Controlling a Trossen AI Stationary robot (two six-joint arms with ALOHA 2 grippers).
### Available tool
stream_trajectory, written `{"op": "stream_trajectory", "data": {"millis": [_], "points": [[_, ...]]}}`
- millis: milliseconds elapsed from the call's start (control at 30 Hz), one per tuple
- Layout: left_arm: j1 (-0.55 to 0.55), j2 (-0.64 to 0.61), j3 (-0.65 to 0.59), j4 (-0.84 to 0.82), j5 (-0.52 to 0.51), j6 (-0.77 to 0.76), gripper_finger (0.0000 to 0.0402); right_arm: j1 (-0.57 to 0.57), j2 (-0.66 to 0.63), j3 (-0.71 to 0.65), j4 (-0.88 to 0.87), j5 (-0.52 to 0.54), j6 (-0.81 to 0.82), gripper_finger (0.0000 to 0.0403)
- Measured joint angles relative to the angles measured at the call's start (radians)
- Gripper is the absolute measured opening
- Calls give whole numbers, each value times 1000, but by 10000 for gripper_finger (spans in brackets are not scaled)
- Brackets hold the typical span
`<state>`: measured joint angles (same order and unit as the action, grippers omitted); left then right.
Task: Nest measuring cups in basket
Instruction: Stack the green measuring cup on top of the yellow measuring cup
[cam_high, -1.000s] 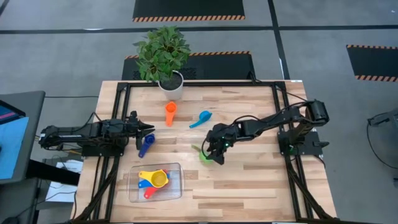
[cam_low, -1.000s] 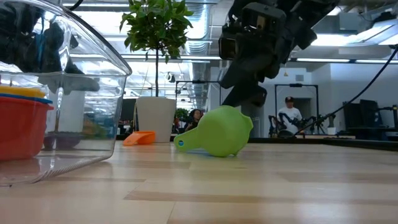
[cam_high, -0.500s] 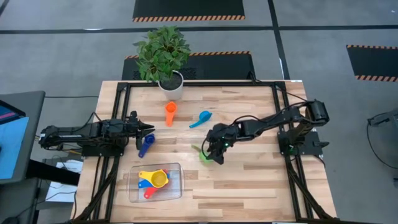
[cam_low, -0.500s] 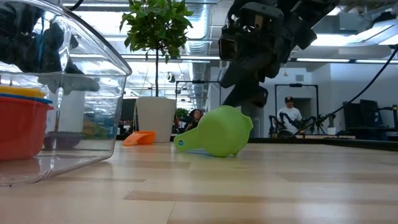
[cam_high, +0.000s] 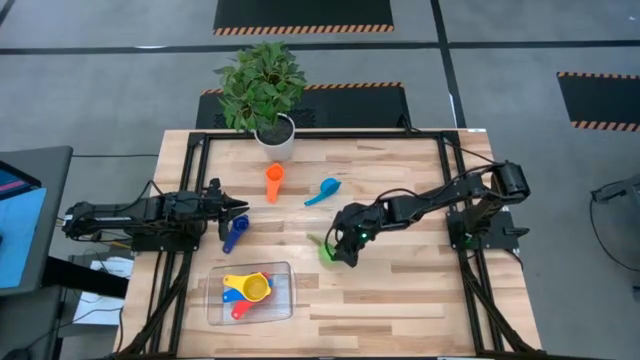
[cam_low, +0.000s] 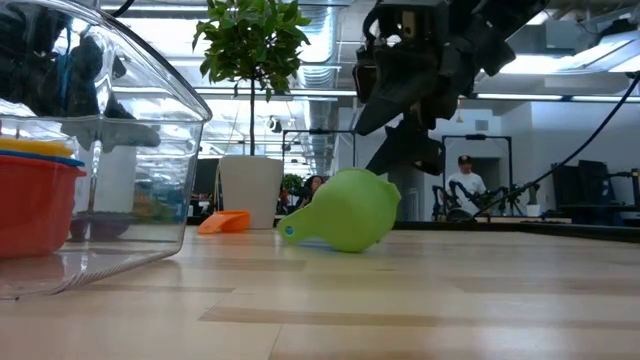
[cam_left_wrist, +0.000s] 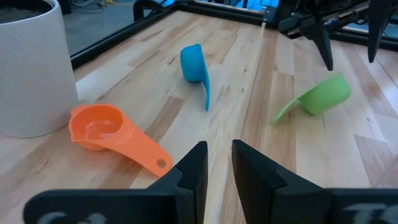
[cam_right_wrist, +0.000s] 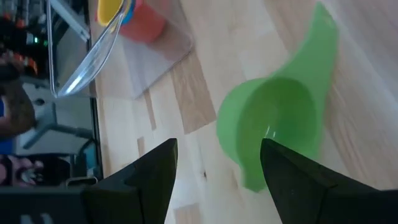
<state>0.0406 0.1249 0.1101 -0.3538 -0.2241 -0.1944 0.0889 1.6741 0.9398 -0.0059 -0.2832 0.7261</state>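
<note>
A green measuring cup (cam_high: 325, 249) lies on its side mid-table, handle toward the far-left, mouth facing my right wrist camera (cam_right_wrist: 273, 124). My right gripper (cam_high: 344, 244) is open just above it, one finger over the bowl (cam_low: 345, 210), the other off to its side. My left gripper (cam_high: 238, 209) is slightly open and waits at the table's left, next to a dark blue cup (cam_high: 233, 233). An orange cup (cam_high: 274, 182) and a light blue cup (cam_high: 322, 191) lie farther back. The clear basket (cam_high: 284, 272) near the front holds yellow, red and blue cups (cam_high: 247, 291). My right gripper comes at the green cup's bowl (cam_right_wrist: 249, 143) from above, slanting down from the table's right. Whether a finger (cam_right_wrist: 292, 180) touches the bowl, I cannot tell. The cup lies on its side on the table.
A white pot with a green plant (cam_high: 275, 134) stands at the far edge, behind the orange cup. Bare wood lies between the green cup and the basket and along the table's right half (cam_high: 420, 290). People show in the room beyond (cam_low: 465, 185).
My right gripper has crept a little toward the table's left over the green cup and tipped slightly. The green cup has rocked a little leftward on the table.
</note>
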Motion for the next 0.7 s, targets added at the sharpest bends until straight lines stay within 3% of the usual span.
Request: {"op": "stream_trajectory", "data": {"millis": [267,533,700], "points": [[0,0,0,0,0,0,62,0,0,0,8,4,-50,255],[0,0,0,0,0,0,62,0,0,0,128,5,-109,255],[0,0,0,0,0,0,62,17,25,0,184,89,-114,255]]}}
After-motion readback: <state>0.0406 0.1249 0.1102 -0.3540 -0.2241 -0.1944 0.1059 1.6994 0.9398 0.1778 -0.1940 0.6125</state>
